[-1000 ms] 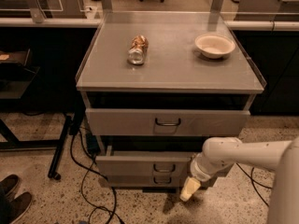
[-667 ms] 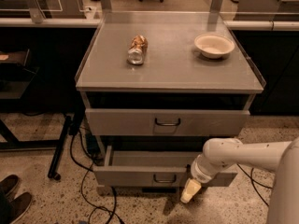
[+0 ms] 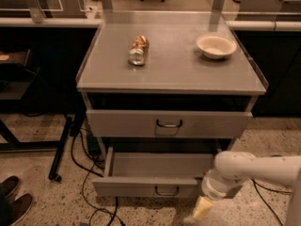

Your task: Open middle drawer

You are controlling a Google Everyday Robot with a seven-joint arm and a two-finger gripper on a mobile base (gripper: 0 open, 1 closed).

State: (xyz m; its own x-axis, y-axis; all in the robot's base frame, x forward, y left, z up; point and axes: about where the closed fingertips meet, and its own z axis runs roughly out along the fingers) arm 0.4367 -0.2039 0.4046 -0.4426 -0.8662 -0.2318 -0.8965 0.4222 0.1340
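Note:
The middle drawer [image 3: 141,186] is a grey metal drawer with a small dark wire pull [image 3: 167,191] at its centre. It stands pulled well out from the cabinet, and its grey inside [image 3: 160,164] shows empty. My gripper [image 3: 202,209], with a yellowish tip on a white arm [image 3: 254,168], hangs low at the drawer front's right end. It is to the right of and slightly below the pull, near the floor. The drawer below is hidden under the pulled-out one.
The top drawer [image 3: 169,123] with a bigger handle is shut. On the grey cabinet top [image 3: 188,65] lie a crushed can [image 3: 138,50] and a white bowl [image 3: 216,45]. Cables [image 3: 84,173] trail on the floor at left, by a dark stand leg [image 3: 61,149]. Shoes [image 3: 11,197] are at bottom left.
The middle drawer has slid further out toward the camera, showing more of its inside. My gripper has moved a little down and toward the camera with it.

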